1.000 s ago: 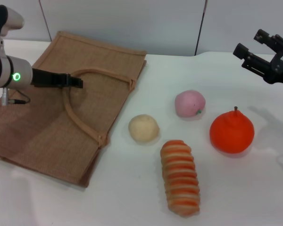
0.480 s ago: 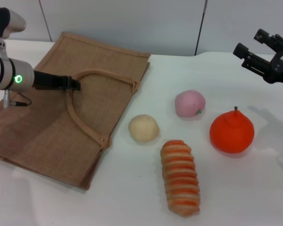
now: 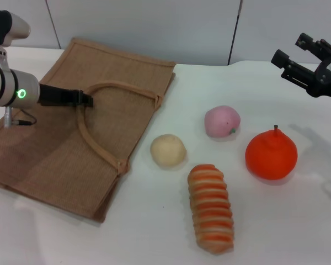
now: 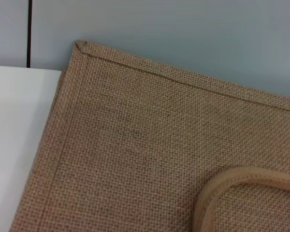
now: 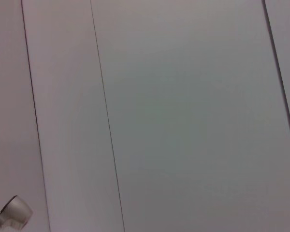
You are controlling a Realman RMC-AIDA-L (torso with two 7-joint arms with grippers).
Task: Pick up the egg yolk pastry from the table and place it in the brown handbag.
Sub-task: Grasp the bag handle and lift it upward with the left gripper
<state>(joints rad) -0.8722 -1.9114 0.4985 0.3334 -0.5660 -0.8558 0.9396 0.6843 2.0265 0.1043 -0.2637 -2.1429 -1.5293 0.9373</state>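
The egg yolk pastry (image 3: 168,150), a pale cream ball, lies on the white table just right of the brown handbag (image 3: 49,154). The handbag lies flat at the left, its upper loop handle (image 3: 99,144) on top. My left gripper (image 3: 88,99) reaches in from the left, low over the bag, its thin black fingers part open at the top of that handle. The left wrist view shows the bag's burlap (image 4: 135,145) and a bend of handle (image 4: 232,186). My right gripper (image 3: 298,51) is open and empty, raised at the far right, well away from the pastry.
A pink peach-shaped bun (image 3: 222,121) lies behind and right of the pastry. An orange fruit (image 3: 271,154) sits further right. A long orange-striped bread roll (image 3: 211,207) lies in front. The right wrist view shows only wall panels.
My left gripper has closed partway at the handle. The bag's top layer and far right corner have shifted a little. The right arm has not moved.
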